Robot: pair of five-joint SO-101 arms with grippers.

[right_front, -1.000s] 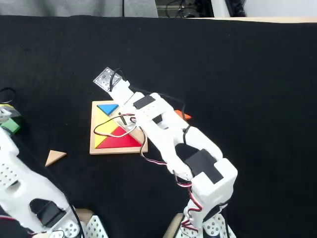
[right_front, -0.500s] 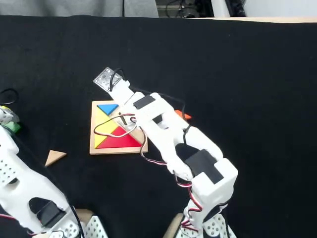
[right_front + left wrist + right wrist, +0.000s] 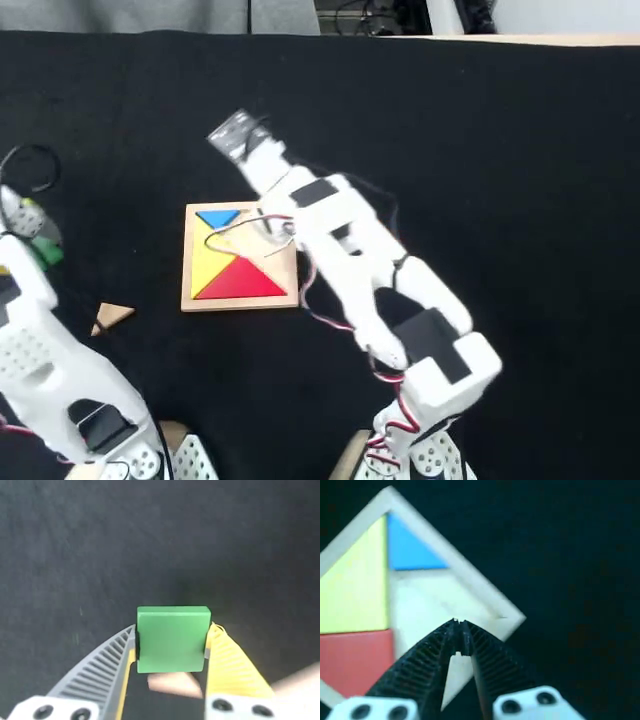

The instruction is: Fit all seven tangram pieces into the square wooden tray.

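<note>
The square wooden tray (image 3: 186, 262) lies left of centre on the black cloth. In it are a blue triangle (image 3: 217, 217), a yellow triangle (image 3: 207, 262) and a red triangle (image 3: 245, 281). My right arm (image 3: 335, 225) crosses the tray's right side. My right gripper (image 3: 461, 625) is shut on nothing and hangs over the tray's bare floor (image 3: 427, 597), beside the blue triangle (image 3: 407, 547). At the far left my left gripper (image 3: 173, 630) is shut on a green square (image 3: 172, 639), which it holds above the cloth (image 3: 44, 252).
A plain wooden triangle (image 3: 112, 316) lies on the cloth left of the tray, between it and my left arm (image 3: 45, 360). Cables loop off the right arm above the tray. Open black cloth stretches to the right and behind.
My right arm has swung back and to the right off the tray's middle and now hides the orange piece. My left gripper has shifted slightly right with the green square.
</note>
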